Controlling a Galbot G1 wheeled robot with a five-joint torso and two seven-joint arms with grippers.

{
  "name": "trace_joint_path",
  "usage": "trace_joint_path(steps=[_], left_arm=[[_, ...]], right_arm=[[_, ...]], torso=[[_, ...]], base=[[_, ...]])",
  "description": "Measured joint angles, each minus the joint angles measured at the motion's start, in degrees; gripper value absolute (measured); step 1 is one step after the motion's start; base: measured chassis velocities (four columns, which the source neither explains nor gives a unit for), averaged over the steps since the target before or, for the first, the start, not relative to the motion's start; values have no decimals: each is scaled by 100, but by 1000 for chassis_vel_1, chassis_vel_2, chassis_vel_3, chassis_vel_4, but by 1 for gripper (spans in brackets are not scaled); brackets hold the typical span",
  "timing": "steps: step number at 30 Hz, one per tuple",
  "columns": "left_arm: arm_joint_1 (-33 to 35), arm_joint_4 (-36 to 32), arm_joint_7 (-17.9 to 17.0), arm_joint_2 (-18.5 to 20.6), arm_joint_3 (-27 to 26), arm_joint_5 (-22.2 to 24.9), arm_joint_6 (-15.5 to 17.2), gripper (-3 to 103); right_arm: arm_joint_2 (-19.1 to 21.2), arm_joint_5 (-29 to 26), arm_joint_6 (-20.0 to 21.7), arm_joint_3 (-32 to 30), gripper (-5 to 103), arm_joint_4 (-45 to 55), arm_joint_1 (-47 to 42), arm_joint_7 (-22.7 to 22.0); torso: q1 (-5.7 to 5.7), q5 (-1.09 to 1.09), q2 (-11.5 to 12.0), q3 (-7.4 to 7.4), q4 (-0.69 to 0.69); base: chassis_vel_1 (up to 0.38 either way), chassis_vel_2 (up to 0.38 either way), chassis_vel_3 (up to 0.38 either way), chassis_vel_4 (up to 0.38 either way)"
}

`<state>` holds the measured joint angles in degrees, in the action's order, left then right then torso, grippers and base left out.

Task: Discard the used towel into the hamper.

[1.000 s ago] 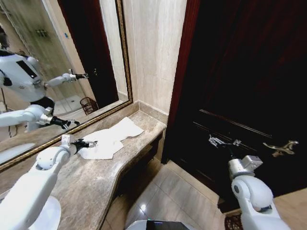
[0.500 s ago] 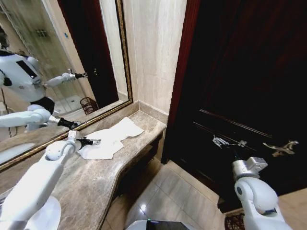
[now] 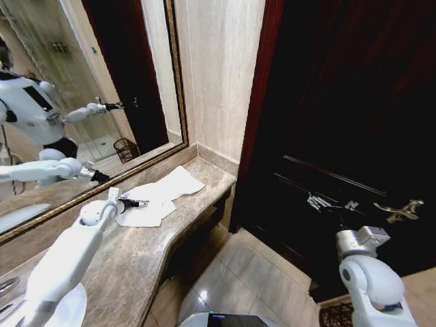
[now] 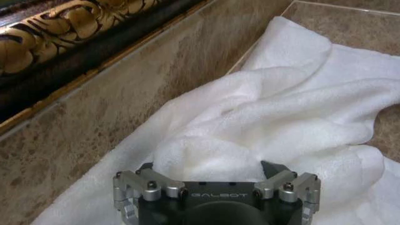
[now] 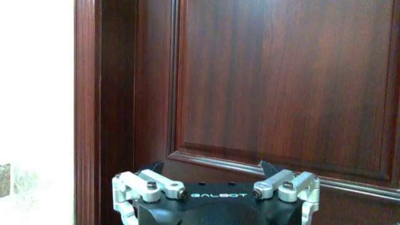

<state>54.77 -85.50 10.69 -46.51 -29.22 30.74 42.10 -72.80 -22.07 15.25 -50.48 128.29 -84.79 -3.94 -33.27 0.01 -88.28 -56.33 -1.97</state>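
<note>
Towel: white terry cloth, crumpled and partly spread on the marble bench, near the wall under the gilt-framed mirror.
Handling: judged light, soft and limp; it should drape and trail when lifted, and a corner may drag across the bench edge. A raised fold is the better place to be taken than a flat edge.
Grasp point: the bunched ridge directly before the left end effector is suggested.
Left arm: stretched forward over the bench, wrist low and tilted downward, left end effector at the towel's near fold.
Left end effector state: fingers are spread wide at the cloth, nothing held yet.
Right arm: held up and forward toward the dark wooden door, well apart from the towel.
Right end effector: fingers spread, nothing held.
Hamper: a dark open-weave rim is seen on the floor by the right arm.
</note>
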Motion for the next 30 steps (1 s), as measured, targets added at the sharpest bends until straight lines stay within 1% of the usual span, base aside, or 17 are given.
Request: trace_joint_path(steps=[2, 5, 6, 8, 9, 12, 14, 17, 18, 20, 21, 24, 26, 28, 30], left_arm=[[0, 10, -8, -1, 2, -9, 0, 101], [16, 46, -53, -18, 5, -11, -8, 90], [16, 46, -53, -18, 5, -11, -8, 90], [27, 52, -53, -35, -1, -10, -10, 79], [27, 52, -53, -35, -1, -10, -10, 79], [26, 61, -63, -55, 0, 15, -11, 62], [20, 60, -60, -55, 2, 17, -11, 62], [3, 37, -28, -53, 8, 19, -7, 45], [3, 37, -28, -53, 8, 19, -7, 45], [3, -3, -25, -52, 9, 19, -2, 34], [3, -3, -25, -52, 9, 19, -2, 34], [18, -66, -17, -52, 4, 23, 5, 19], [24, -76, -17, -53, 0, 29, 7, 19], [34, -93, -24, -57, -8, 45, 9, 12], [75, -160, -140, -61, -26, 117, -26, 9]], right_arm=[[0, -1, -3, 0, 100, 0, -6, -8], [21, -14, -6, -15, 100, -1, -15, -20], [21, -14, -6, -15, 100, -1, -15, -20], [45, -53, -6, -34, 100, -2, -14, -24], [45, -53, -6, -34, 100, -2, -14, -24], [63, -120, 0, -79, 100, -2, -11, -28], [63, -129, 1, -89, 100, -2, -11, -28], [52, -138, 1, -114, 100, -3, -15, -22], [52, -138, 1, -114, 100, -3, -15, -22], [47, -142, 0, -130, 100, -3, -26, -16], [47, -142, 0, -130, 100, -3, -26, -16], [46, -148, -14, -154, 100, -13, -39, -3], [46, -151, -19, -160, 100, -14, -43, -2], [46, -160, -22, -169, 100, -13, -47, -1], [54, -199, -24, -196, 100, 1, -53, 0]], torso=[[0, 0, 0, 0, 0], [0, 0, 0, 0, 1], [0, 0, 0, 0, 1], [0, 0, 0, 0, 1], [0, 0, 0, 0, 1], [0, 0, -1, 1, 1], [0, 0, 0, 1, 1], [0, -2, 0, 0, 0], [0, -2, 0, 0, 0], [0, -2, 0, 0, 0], [0, -2, 0, 0, 0], [0, -2, 0, 0, 0], [0, -2, 0, 0, 0], [0, -2, 0, 0, 0], [0, -3, 0, 0, 0]], base=[[0, 0, 0, 0], [0, 0, 0, 0], [0, 0, 0, 0], [0, 0, 0, 0], [0, 0, 0, 0], [0, 0, 0, 0], [0, 0, 0, 0], [0, 0, 0, 0], [0, 0, 0, 0], [0, 0, 0, 0], [0, 0, 0, 0], [0, 0, 0, 0], [0, 0, 0, 0], [0, 0, 0, 0], [0, 0, 0, 0]])
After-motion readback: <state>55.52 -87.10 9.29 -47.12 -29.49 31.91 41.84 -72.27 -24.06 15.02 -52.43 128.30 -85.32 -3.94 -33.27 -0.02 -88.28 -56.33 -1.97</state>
